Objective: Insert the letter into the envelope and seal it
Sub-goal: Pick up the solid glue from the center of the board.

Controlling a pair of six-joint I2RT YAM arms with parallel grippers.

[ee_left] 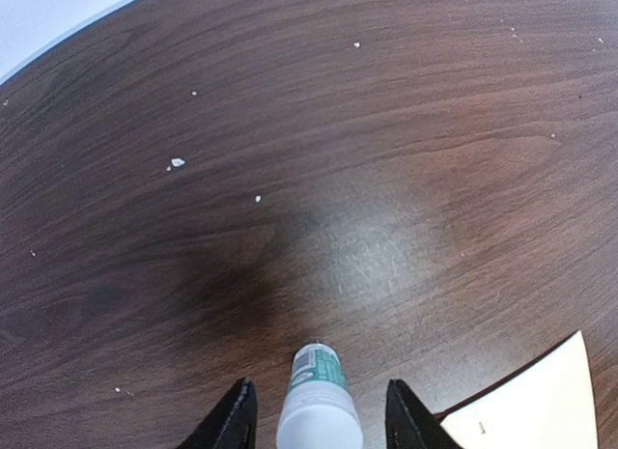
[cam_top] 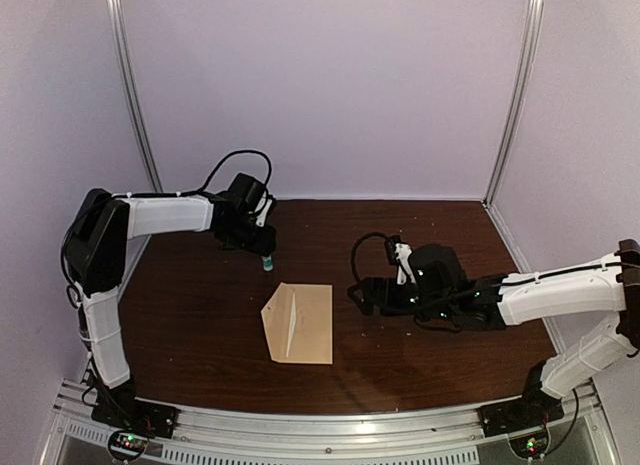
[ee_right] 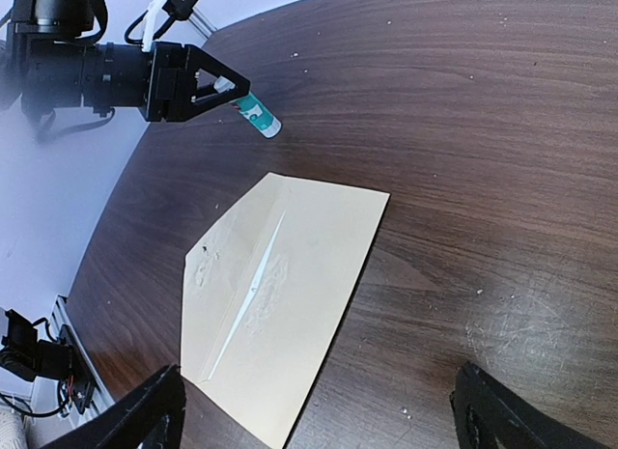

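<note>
The tan envelope (cam_top: 303, 323) lies flat mid-table with its pointed flap open toward the left. It also shows in the right wrist view (ee_right: 304, 285), and a corner shows in the left wrist view (ee_left: 541, 415). Only a thin pale sliver of the letter (ee_right: 253, 275) shows along the envelope's mouth; the rest is hidden inside. My left gripper (cam_top: 262, 253) is open at the back left, its jaws either side of a green-and-white glue stick (ee_left: 319, 401) without touching it. My right gripper (cam_top: 358, 293) is open and empty, just right of the envelope.
The glue stick (cam_top: 268, 264) stands on the dark wood table (cam_top: 200, 315) behind the envelope's far left corner. Small white crumbs (ee_left: 177, 163) dot the wood. Pale walls and metal posts (cam_top: 135, 95) close in the back and sides.
</note>
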